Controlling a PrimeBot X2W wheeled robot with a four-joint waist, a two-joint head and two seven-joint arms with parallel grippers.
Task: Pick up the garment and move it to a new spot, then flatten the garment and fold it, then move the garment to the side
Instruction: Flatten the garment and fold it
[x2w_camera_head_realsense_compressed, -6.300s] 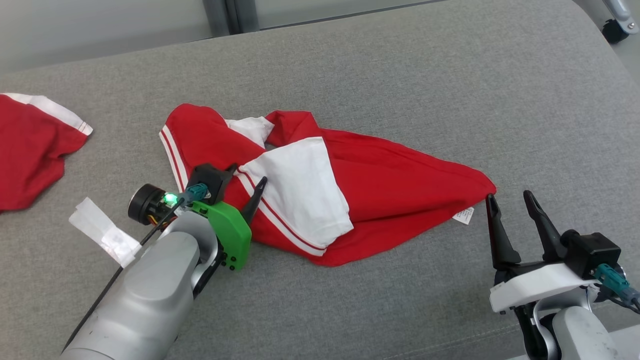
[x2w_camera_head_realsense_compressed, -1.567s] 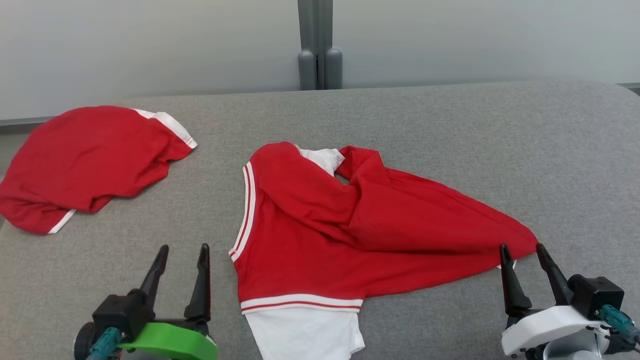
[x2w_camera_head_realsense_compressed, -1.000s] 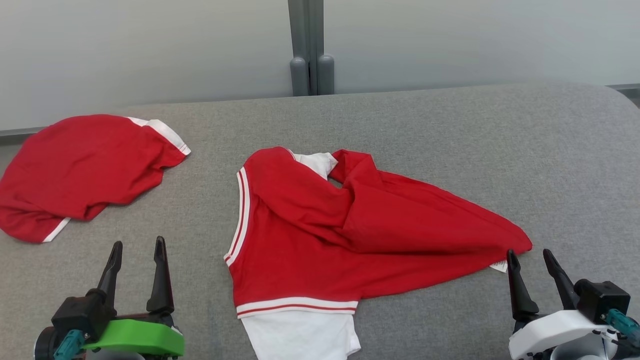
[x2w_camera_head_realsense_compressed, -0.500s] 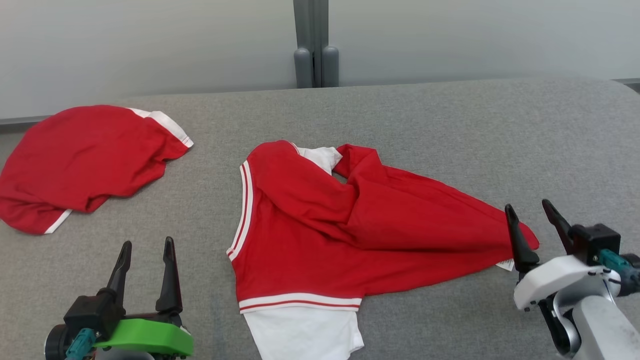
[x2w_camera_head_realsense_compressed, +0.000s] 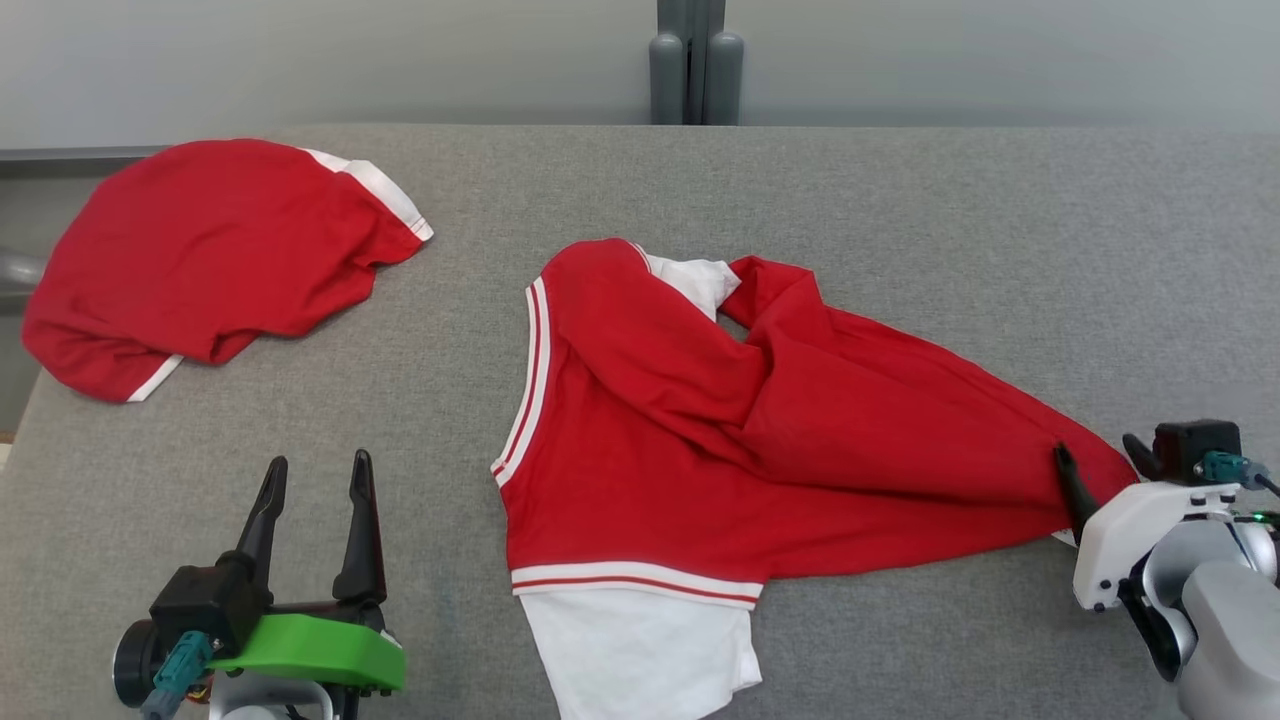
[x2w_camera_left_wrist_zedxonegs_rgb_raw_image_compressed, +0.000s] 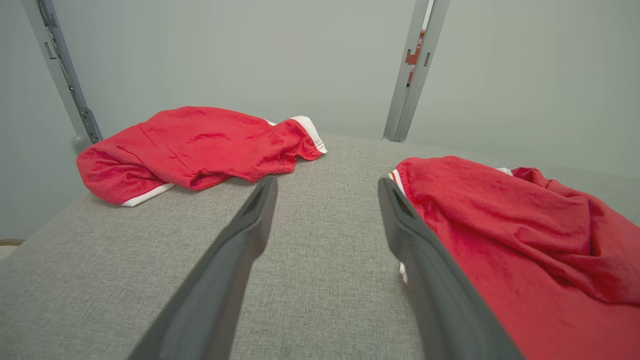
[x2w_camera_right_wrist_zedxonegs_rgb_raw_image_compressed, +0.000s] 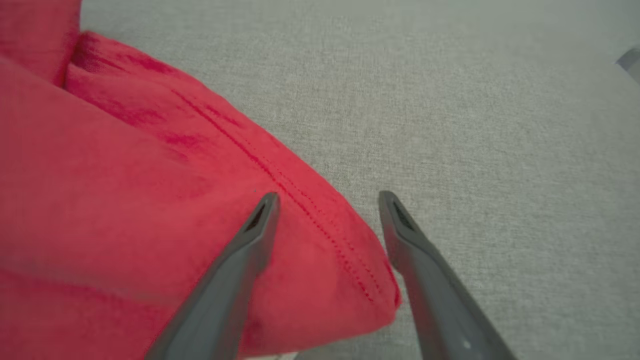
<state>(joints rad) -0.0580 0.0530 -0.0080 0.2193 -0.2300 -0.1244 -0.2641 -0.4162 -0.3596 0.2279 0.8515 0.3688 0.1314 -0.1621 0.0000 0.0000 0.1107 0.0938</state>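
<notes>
The garment (x2w_camera_head_realsense_compressed: 760, 440), red with white sleeves and striped trim, lies crumpled in the middle of the grey cushion (x2w_camera_head_realsense_compressed: 900, 200). Its body tapers to a corner at the right. My right gripper (x2w_camera_head_realsense_compressed: 1095, 447) is open and straddles that corner. In the right wrist view the hemmed corner of the garment (x2w_camera_right_wrist_zedxonegs_rgb_raw_image_compressed: 125, 200) lies between the two fingers of the right gripper (x2w_camera_right_wrist_zedxonegs_rgb_raw_image_compressed: 328, 196), one finger over the cloth and one beside it. My left gripper (x2w_camera_head_realsense_compressed: 320, 462) stands open over bare cushion to the left of the garment (x2w_camera_left_wrist_zedxonegs_rgb_raw_image_compressed: 525, 235), holding nothing.
A second red garment (x2w_camera_head_realsense_compressed: 220, 250) with white trim lies bunched at the cushion's far left corner, close to the edge. A grey post (x2w_camera_head_realsense_compressed: 695, 60) stands against the wall behind the cushion. Bare cushion lies between the two garments and along the back.
The head camera has shifted, so the whole scene sits higher and further right. My right gripper has come down and forward onto the garment's right corner. The left gripper has moved up and away to the left, and opened wider.
</notes>
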